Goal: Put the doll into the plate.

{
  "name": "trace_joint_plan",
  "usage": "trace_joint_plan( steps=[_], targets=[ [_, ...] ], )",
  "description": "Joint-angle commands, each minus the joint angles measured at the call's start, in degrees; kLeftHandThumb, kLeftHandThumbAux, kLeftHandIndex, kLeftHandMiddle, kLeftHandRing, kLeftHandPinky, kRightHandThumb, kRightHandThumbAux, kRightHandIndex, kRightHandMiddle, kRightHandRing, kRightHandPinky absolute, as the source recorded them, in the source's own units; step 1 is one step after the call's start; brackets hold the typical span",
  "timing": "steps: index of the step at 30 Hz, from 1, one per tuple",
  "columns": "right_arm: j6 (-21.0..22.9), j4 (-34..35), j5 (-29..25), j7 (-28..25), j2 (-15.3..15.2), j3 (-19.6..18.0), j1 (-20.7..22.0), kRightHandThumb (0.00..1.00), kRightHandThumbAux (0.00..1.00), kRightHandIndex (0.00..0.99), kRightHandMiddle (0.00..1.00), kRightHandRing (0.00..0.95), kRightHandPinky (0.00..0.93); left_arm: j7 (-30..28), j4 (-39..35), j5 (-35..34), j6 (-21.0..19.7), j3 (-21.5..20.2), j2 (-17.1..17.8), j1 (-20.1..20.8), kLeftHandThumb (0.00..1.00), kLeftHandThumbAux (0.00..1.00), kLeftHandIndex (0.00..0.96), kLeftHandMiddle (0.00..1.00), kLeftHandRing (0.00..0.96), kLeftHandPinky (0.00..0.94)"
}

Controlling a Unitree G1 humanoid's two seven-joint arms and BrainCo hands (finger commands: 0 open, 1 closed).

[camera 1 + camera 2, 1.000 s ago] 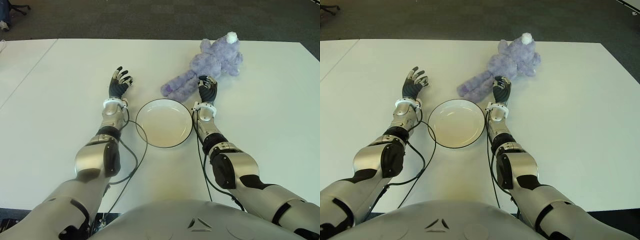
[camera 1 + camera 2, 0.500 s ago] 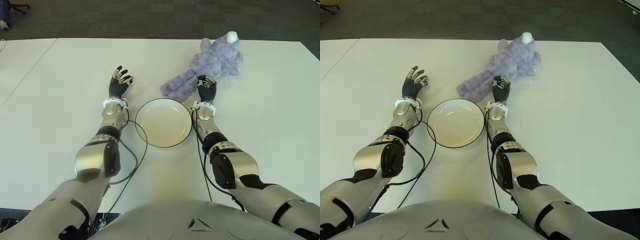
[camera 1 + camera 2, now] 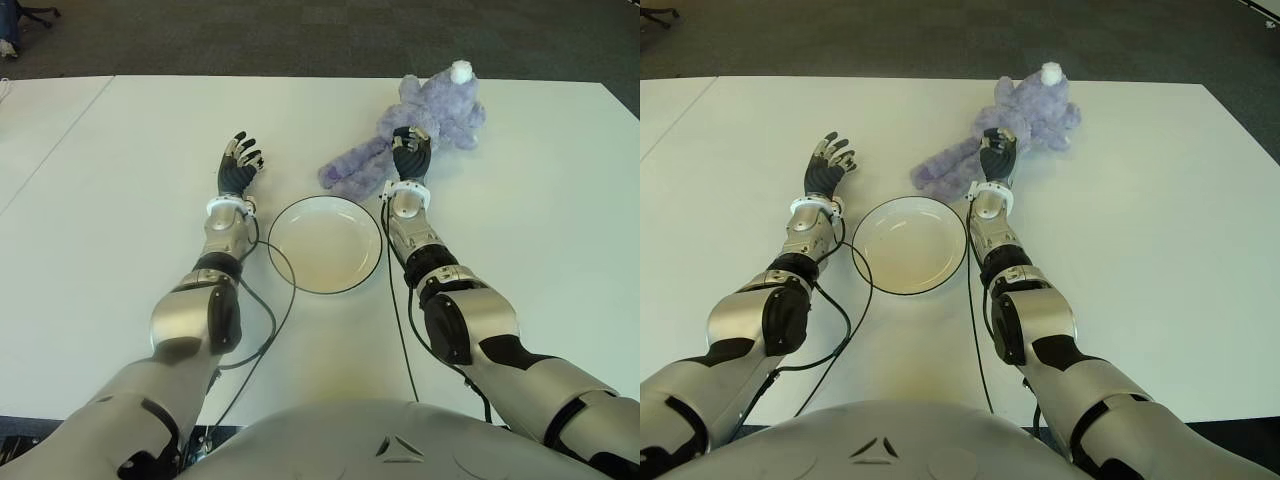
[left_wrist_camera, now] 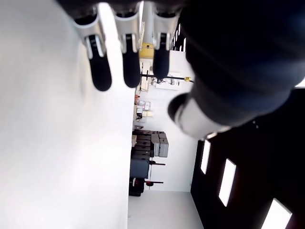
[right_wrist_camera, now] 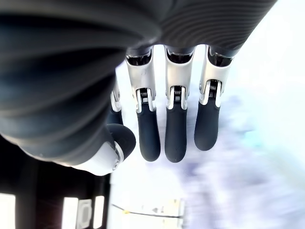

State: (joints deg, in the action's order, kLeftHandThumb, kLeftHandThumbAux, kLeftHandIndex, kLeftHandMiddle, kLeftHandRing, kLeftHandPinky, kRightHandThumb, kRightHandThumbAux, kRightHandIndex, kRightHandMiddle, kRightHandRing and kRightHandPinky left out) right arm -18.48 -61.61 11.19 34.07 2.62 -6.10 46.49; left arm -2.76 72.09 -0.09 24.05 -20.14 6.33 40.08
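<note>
We are looking down on a broad white table (image 3: 110,200), which is filling most of both eye views and is bordered at its far edge by dark carpeted floor (image 3: 250,35). The purple doll (image 3: 425,125) is lying on the table's far right part, its head with a white tuft pointing away from the robot and its long limbs trailing toward the middle of the table (it is lying wholly outside the plate). The white plate (image 3: 372,262), round and dark-rimmed, is sitting on the table between the two forearms, nearer the robot than the doll, and it is holding nothing. Our right hand (image 3: 410,160) is reaching beyond the plate's far right edge and is showing over the doll's lower body and limbs; in the right wrist view its fingers (image 5: 175,126) are extending straight and spread, with the thumb set apart and blurred purple fabric showing beyond them, so the hand is open and is not gripping the doll, and whether the fingertips are touching the fabric cannot be told. Our left hand (image 3: 238,168) is showing to the left of the plate, well apart from the doll, with its fingers (image 4: 100,67) loosely extended above the bare table surface and nothing between them. A thin black cable (image 3: 265,325) is curving along the table from the left forearm past the plate's near left rim.
</note>
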Motion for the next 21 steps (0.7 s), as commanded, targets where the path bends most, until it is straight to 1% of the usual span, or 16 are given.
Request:
trace_joint_plan(
  steps=[1,4,9,10,15,21],
  targets=[
    [-23.1,0.4,2.6,3.5,-1.8,2.1,7.3,0.685,0.735,0.408,0.374,0.414,0.425,-1.2,5.9,-0.6,-7.1,-0.3,-2.3,-7.7,0.387,0.802,0.116,0.164,0.195,0.252],
    [-22.6,-0.4,2.9,3.3,-2.5,2.7,8.4,0.685,0.736,0.407,0.37,0.41,0.413,-1.3,5.9,-0.7,-6.9,-0.4,-2.4,-7.9,0.393,0.8,0.114,0.166,0.198,0.263],
    [-21.1,-1.8,4.2,2.1,-4.8,4.2,9.8,0.69,0.735,0.407,0.366,0.395,0.39,-1.4,5.9,-0.7,-6.3,-0.3,-2.6,-8.1,0.409,0.792,0.108,0.168,0.204,0.26],
    [-20.8,-2.0,4.5,1.9,-5.4,4.5,9.8,0.691,0.735,0.406,0.364,0.388,0.376,-1.4,5.9,-0.6,-6.3,-0.3,-2.7,-8.1,0.405,0.789,0.103,0.166,0.202,0.258],
    [-19.3,-2.5,5.6,0.8,-7.6,6.2,9.3,0.693,0.735,0.406,0.36,0.379,0.37,-1.1,5.9,-0.7,-6.4,-0.3,-2.7,-8.1,0.402,0.787,0.109,0.169,0.205,0.265],
    [-16.9,-2.5,6.2,-1.6,-9.1,7.9,8.6,0.692,0.737,0.404,0.355,0.373,0.363,-1.4,5.9,-1.0,-6.4,-0.6,-2.8,-8.0,0.43,0.787,0.119,0.171,0.203,0.266]
  ],
)
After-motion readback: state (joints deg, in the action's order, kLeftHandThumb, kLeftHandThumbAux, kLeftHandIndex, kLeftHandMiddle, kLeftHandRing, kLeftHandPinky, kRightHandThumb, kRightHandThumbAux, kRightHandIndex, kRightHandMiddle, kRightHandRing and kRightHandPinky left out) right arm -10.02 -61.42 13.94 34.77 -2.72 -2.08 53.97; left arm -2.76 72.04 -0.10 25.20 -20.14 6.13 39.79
